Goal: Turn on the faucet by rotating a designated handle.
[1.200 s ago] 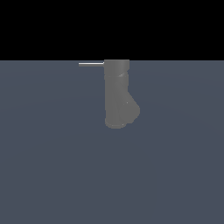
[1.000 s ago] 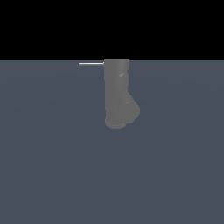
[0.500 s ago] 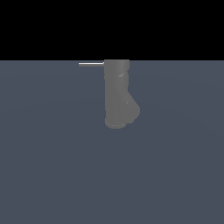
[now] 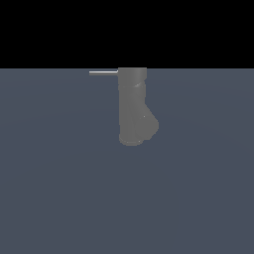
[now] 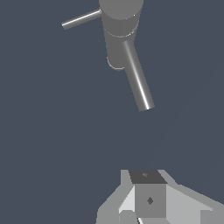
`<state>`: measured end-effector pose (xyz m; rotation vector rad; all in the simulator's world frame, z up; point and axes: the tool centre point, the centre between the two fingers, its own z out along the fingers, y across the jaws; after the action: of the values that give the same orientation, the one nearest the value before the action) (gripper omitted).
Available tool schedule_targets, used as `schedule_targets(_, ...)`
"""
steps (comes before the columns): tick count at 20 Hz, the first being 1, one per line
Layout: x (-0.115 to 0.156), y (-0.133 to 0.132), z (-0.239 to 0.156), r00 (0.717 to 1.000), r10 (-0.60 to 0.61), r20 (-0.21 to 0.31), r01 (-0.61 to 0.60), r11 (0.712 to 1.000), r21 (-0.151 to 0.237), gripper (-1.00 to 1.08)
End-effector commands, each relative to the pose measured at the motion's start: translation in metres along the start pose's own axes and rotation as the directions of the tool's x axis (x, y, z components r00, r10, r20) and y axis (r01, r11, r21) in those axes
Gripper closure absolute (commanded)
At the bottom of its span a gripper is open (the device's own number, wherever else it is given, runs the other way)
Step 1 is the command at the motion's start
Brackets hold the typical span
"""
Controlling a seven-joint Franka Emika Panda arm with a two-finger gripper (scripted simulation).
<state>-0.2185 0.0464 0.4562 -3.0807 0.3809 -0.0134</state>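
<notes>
The faucet (image 4: 132,106) is a dark grey tube that stands near the middle of the exterior view, a bit toward 12 o'clock. It has rings around it and a fat bump low on its side. The handle (image 4: 103,73) is a thin light grey stick. It pokes out flat from the top of the faucet toward 9 o'clock in the exterior view. The floor (image 4: 59,188) is plain blue-grey.

In the wrist view, the faucet (image 5: 120,26) has a long shiny spout (image 5: 138,81). The handle (image 5: 82,19) sticks out beside it. The gripper (image 5: 148,199) is well apart from the faucet and touches nothing. Only its grey and white body shows, so I cannot tell how wide its jaws are.
</notes>
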Motion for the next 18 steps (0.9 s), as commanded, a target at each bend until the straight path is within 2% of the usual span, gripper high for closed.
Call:
schedule_targets(1,0.006,-0.012,0.008,0.999,0.052,0.0,-0.052,0.999,0.0,1.08)
schedule_targets(9,0.032,-0.049,0.035,0.977,0.214,-0.002,-0.214,0.977,-0.002,1.08)
schedule_targets(18,0.069,-0.085,0.064,0.921,0.389,-0.004,-0.389,0.921,-0.004,1.08)
